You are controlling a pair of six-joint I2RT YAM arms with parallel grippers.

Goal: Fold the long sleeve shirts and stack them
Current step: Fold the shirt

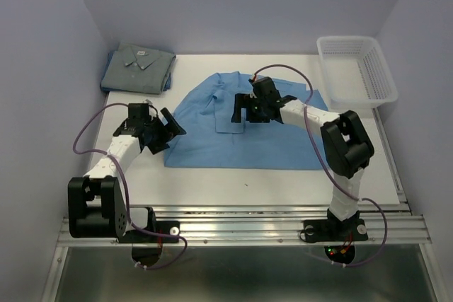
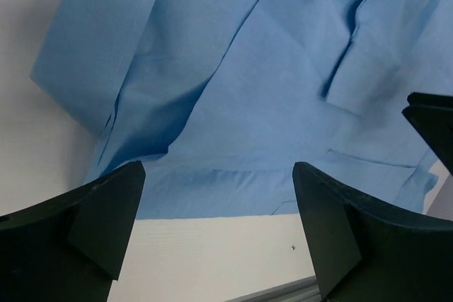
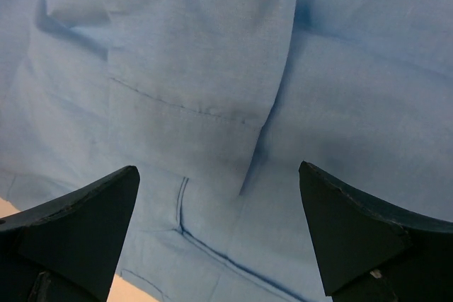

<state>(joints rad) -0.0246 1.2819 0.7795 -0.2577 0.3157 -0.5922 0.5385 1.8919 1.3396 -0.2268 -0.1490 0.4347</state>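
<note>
Both pairs of jaws stand wide and empty at the sky-blue shirt (image 1: 269,139), which is spread on the worktop (image 1: 283,182).

The left jaws are parted at the shirt's left edge and grip nothing; the cloth lies just ahead of their tips, and bare worktop shows between and under them. The right jaws, equally parted and empty, hover over the shirt's middle, with a folded-over layer and a stitched seam between and beneath them. Whether their tips touch the cloth cannot be told. The grey-blue shirt (image 1: 134,72) sits folded, collar up, well beyond the left jaws and apart from the blue one. A white mesh basket (image 1: 357,68) stands well to the right of the right jaws.
</note>
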